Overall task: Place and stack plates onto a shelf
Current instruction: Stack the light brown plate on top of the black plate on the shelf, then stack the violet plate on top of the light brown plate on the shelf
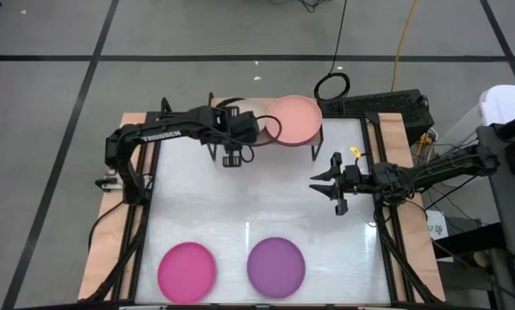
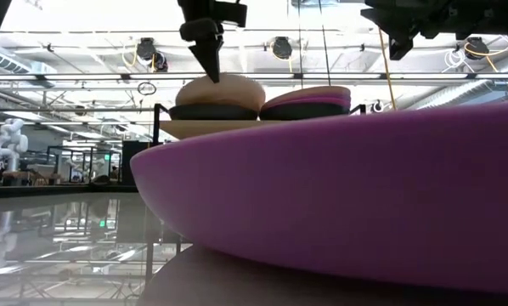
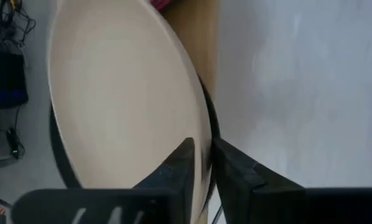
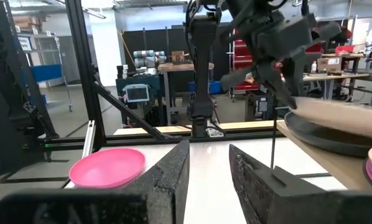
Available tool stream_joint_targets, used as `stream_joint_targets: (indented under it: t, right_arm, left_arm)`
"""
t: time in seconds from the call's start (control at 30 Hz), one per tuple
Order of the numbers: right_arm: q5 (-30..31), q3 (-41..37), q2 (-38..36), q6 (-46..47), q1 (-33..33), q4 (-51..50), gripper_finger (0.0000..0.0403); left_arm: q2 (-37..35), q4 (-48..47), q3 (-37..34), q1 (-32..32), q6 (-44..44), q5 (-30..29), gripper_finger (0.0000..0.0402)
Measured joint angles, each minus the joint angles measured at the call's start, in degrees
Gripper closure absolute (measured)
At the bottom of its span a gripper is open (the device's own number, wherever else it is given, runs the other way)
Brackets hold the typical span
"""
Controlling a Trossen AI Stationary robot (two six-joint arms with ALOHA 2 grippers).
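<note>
White glossy table (image 1: 257,207) carries magenta plate (image 1: 187,270), purple plate (image 1: 276,266).

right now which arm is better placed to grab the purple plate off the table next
Right. The right gripper hangs open and empty over the table, nearer the purple plate. The left gripper is at the shelf, closed on the beige plate's rim.
</note>
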Motion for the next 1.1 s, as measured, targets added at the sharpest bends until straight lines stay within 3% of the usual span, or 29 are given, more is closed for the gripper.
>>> stream_joint_targets:
  t: [0.37, 0.53, 0.67, 0.83, 1.1]
  right_arm:
    - [0.0, 0.0, 0.0, 0.0, 0.0, 0.0, 0.0307]
    - [-0.1, 0.0, 0.0, 0.0, 0.0, -1.0, 0.0307]
    - [-0.2, 0.0, 0.0, 0.0, 0.0, -3.1, 0.0307]
    - [-0.2, 0.0, 0.0, 0.1, 0.0, -6.2, 0.0307]
    - [-3.2, 0.0, 1.2, 2.2, 1.4, -8.7, 0.0307]
  left_arm:
    - [-0.5, -5.8, 0.0, -0.3, -4.6, -1.0, 0.0238]
    - [-5.7, -4.2, 0.0, -3.0, -12.0, -1.7, 0.0232]
    - [-12.1, 2.2, 0.0, -11.1, -14.8, -3.7, 0.0243]
    - [-19.9, 13.3, -3.6, -24.9, -17.5, -14.7, 0.0259]
    - [-27.1, 46.3, -29.6, -42.2, -15.6, -24.7, 0.0263]
